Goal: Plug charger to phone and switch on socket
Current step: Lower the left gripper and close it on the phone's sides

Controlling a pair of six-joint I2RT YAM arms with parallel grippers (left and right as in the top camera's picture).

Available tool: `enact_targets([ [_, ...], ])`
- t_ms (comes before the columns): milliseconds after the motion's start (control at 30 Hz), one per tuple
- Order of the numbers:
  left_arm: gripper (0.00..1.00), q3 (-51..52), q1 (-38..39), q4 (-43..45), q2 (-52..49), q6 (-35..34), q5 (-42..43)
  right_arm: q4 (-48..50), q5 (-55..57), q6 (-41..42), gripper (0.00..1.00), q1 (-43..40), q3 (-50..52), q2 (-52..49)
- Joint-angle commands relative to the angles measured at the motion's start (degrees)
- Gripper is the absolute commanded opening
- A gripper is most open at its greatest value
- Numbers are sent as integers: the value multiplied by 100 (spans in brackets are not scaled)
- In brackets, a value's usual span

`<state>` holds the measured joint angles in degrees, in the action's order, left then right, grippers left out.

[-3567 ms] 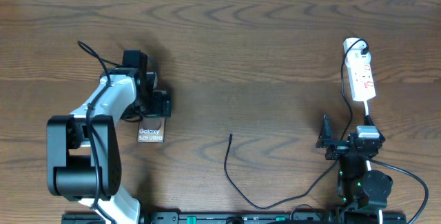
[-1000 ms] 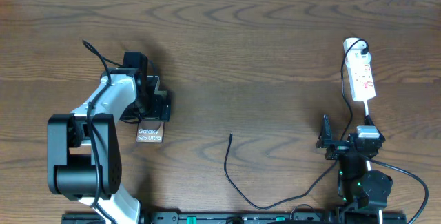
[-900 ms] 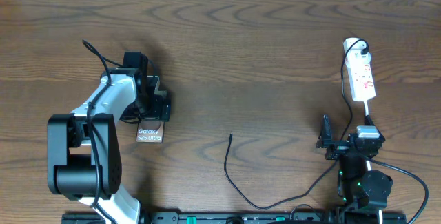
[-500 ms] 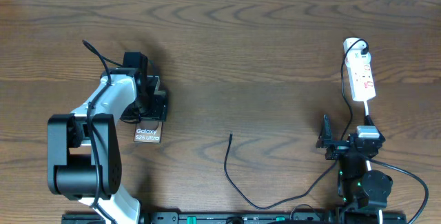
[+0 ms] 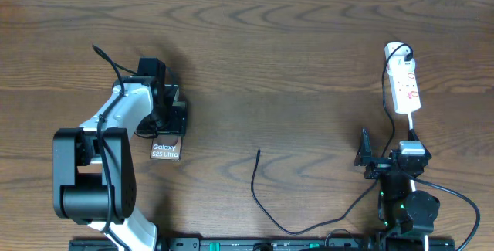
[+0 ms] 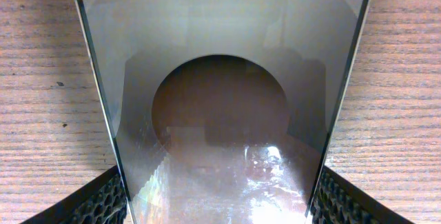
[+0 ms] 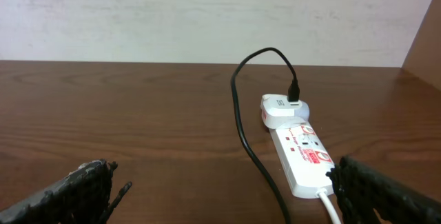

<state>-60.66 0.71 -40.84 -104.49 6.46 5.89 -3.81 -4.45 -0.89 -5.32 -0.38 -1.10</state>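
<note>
Two hands: left hand [image 6: 220,198] grips the phone [image 6: 220,114], right hand [image 7: 224,189] spread wide, empty.

The left arm [image 5: 123,108] has a white shell over black joints and a looping black cable [image 5: 104,58]. The left end effector [image 6: 220,200] has black honeycomb fingers [image 6: 103,200]. The right arm [image 5: 409,205] is black with green lights.
</note>
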Motion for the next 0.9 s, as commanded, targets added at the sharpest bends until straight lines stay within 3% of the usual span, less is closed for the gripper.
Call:
enact_targets([
  [0,76,57,4,0,-107,63,101,-24,2,-2,99,17,7,20],
  [67,85,57,4,-2,-107,63,98,-24,2,-2,99,17,7,20],
  [200,87,57,4,0,-107,66,98,-24,2,-2,99,17,7,20],
  [867,81,57,4,2,-107,85,98,-24,2,-2,99,17,7,20],
])
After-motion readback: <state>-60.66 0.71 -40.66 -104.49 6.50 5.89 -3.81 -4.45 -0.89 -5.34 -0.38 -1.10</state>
